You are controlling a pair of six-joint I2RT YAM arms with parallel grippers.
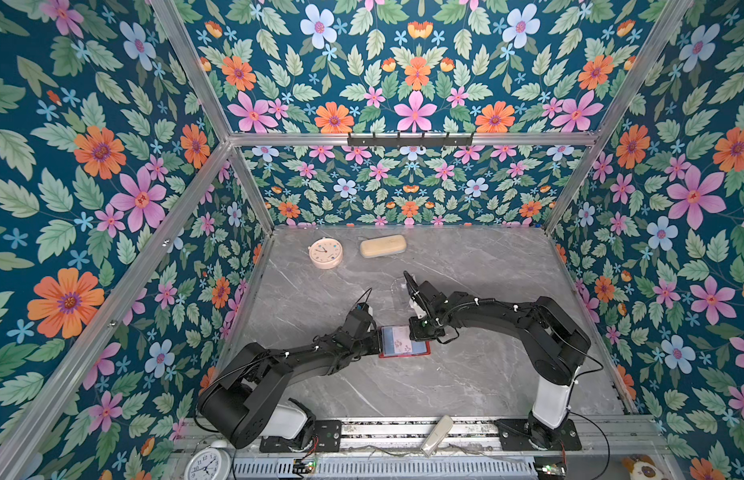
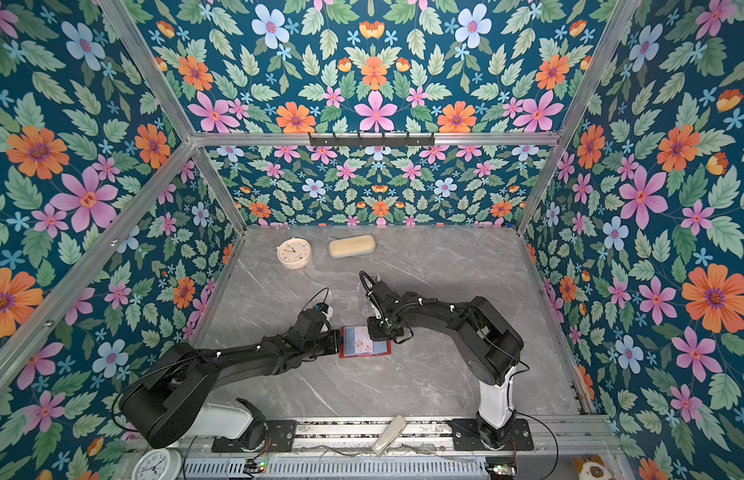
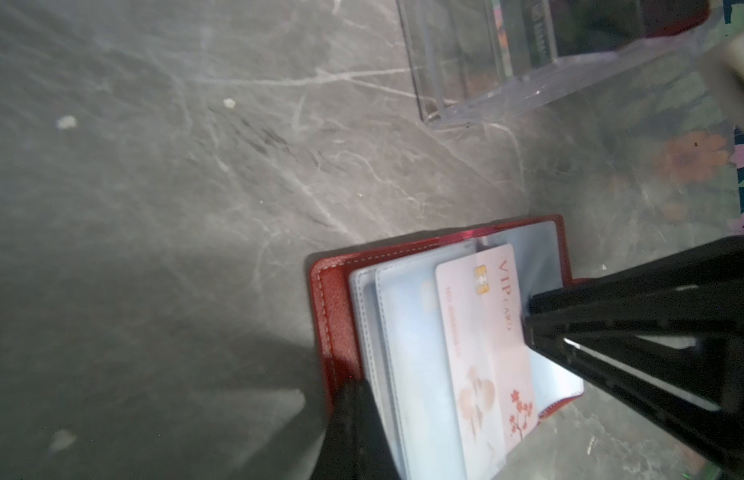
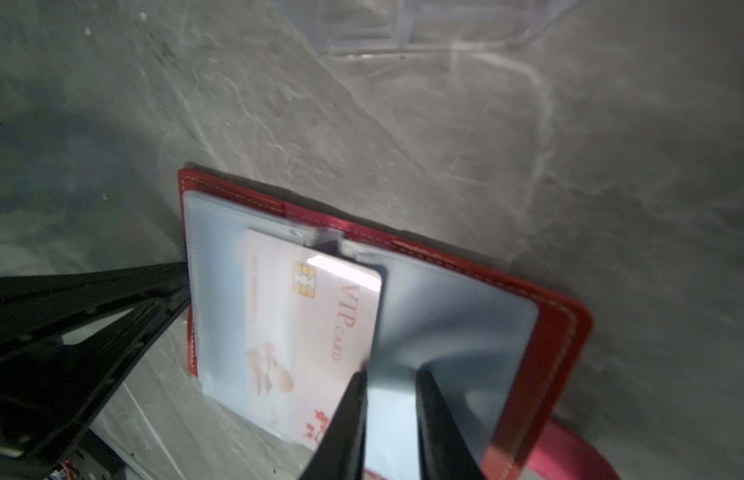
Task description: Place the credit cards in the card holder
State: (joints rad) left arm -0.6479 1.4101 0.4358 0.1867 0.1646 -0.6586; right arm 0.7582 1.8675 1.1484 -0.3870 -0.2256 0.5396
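Right wrist view: parted right fingers (image 4: 345, 432) are resting at the free long edge of the half-sleeved pink VIP card (image 4: 287, 332); closed left fingers (image 4: 146, 286) are pinning the card holder (image 4: 565, 332) opposite

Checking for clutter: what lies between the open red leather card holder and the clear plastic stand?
Nothing: in the left wrist view only bare grey marble tabletop separates the red leather card holder from the clear plastic stand.
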